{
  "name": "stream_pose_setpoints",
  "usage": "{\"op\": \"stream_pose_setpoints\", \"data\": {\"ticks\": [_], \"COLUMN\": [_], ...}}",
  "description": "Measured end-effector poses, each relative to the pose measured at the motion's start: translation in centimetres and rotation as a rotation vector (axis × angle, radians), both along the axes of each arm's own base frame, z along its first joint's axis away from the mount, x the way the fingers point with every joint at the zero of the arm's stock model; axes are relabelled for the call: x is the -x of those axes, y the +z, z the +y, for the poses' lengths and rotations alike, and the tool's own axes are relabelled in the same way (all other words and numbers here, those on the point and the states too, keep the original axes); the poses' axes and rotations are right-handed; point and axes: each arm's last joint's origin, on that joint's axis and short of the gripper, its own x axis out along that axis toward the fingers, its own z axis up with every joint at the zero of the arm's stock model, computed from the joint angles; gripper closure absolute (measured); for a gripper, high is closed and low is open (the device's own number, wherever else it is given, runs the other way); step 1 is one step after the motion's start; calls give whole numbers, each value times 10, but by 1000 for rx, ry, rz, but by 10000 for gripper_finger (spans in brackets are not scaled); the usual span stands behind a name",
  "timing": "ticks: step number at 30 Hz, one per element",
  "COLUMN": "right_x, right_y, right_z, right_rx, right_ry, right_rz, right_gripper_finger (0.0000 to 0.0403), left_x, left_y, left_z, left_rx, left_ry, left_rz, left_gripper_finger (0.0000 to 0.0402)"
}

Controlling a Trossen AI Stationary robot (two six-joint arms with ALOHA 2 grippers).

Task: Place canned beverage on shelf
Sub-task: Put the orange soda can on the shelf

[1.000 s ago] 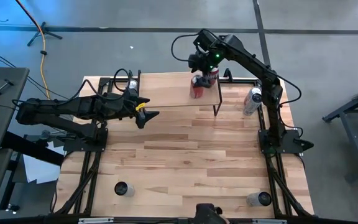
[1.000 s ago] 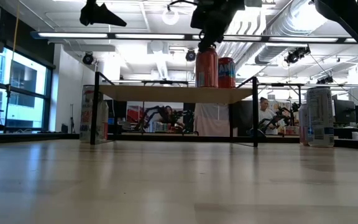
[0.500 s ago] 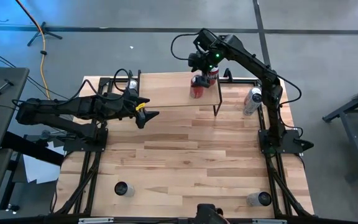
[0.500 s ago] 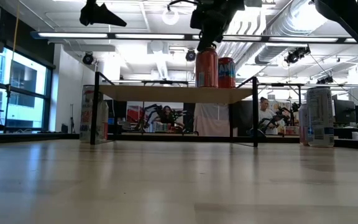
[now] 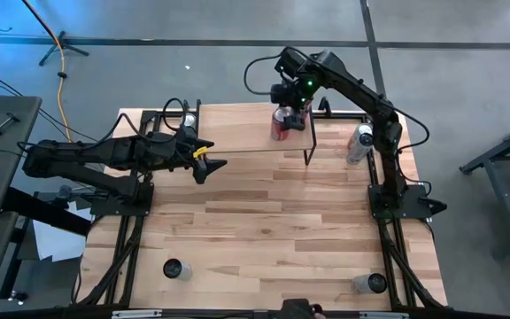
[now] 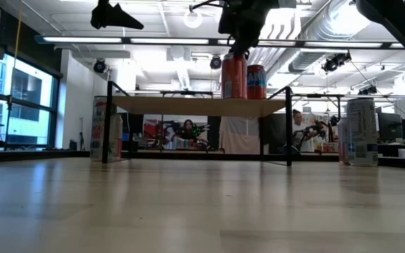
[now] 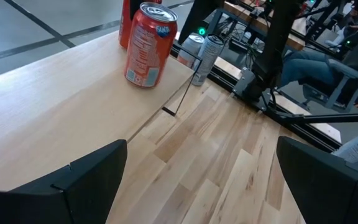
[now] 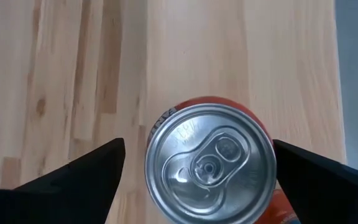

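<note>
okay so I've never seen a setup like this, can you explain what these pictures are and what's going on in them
Two dark robot arms work at a wooden table. One camera looks straight down, one sits at tabletop level, and one rides on each wrist. A small wooden shelf stands on the table with an orange can and a red can on top. The right end effector hangs open just above the orange can, not gripping it. The left end effector waits open beside the shelf, holding nothing. A few more cans stand around the table.
</note>
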Motion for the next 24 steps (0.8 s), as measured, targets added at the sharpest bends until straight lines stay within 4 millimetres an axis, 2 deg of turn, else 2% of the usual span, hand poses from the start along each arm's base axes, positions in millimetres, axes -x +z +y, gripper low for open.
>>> {"op": "stream_pose_setpoints", "data": {"ticks": [4, 9, 14, 19, 24], "right_x": [-5, -9, -11, -16, -20], "right_y": [0, -1, -1, 0, 0], "right_z": [8, 15, 18, 22, 31], "right_rx": [37, 110, 114, 143, 1], "right_ry": [41, 58, 37, -257, -621], "right_rz": [16, 56, 62, 102, 112], "right_gripper_finger": [43, 86, 118, 118, 118], "left_x": [0, 0, 0, 0, 0], "left_y": [0, 0, 0, 0, 0], "left_z": [0, 0, 0, 0, 0], "left_rx": [1, 1, 1, -1, -16], "left_ry": [-1, -1, -1, -2, -8], "left_rz": [0, 0, 0, 1, 7], "left_gripper_finger": [25, 25, 25, 25, 25]}}
